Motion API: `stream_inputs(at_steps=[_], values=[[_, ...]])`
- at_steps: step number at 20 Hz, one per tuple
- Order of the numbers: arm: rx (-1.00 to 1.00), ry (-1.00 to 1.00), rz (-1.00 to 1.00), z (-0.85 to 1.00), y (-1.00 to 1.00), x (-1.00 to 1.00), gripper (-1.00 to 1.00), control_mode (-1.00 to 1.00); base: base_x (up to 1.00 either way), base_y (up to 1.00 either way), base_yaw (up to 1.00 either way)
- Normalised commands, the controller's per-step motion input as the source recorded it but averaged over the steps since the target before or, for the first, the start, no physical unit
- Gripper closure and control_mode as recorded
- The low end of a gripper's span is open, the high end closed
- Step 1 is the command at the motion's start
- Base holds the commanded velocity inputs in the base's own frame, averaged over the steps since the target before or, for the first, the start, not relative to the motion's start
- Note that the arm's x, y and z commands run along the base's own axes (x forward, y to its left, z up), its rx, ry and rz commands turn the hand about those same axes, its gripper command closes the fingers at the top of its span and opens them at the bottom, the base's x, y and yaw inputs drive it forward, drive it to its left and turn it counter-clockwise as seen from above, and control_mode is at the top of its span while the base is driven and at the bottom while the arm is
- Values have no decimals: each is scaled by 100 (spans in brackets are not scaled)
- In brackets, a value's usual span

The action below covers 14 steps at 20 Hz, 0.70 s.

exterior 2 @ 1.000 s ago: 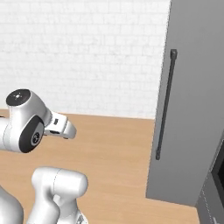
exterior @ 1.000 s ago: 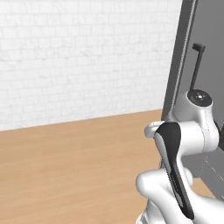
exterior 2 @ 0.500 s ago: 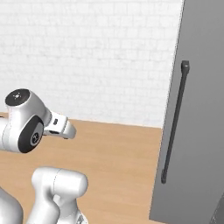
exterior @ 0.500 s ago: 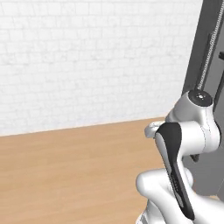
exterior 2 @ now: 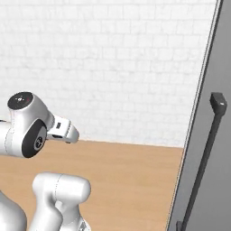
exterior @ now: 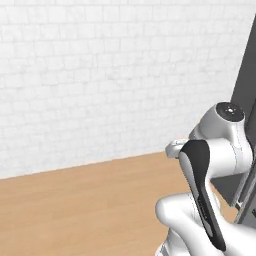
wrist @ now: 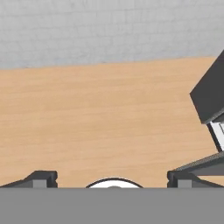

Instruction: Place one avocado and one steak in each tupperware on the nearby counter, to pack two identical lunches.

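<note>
Avocado, steak, tupperware: can't spot any of them from these angles, so where they sit is anyone's guess right now.
Gripper (wrist: 113, 177): the two dark tips sit far apart at the bottom of the hand view, jaws wide and nothing between them.
Arm (exterior: 210, 165): folded up close to the base, elbow high, hand pointing out over bare wood.
Floor (exterior 2: 126, 176): light-brown wood planks running up to a white brick wall (exterior: 100, 75), no food or bins on it.
Dark grey panel (exterior 2: 216, 189): tall, on the right, with a long black bar handle (exterior 2: 205, 158); my guess is a fridge or tall cabinet door, and the hand view catches its dark corner too.
Step in hand: looks like travelling or searching, nothing picked yet, so packing hasn't started as far as I can judge.
Next move: probably needs the base turned or driven until the counter with the bins comes into sight, then line up on an avocado or steak.
</note>
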Motion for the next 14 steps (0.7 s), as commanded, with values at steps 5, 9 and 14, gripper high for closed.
stream_inputs(at_steps=[5,9,14], values=[[0,0,0,0,0,0,-100,100,76,60,-72],[0,0,0,0,0,0,-100,100,81,63,-71],[0,0,0,0,0,0,-100,100,77,58,-73]])
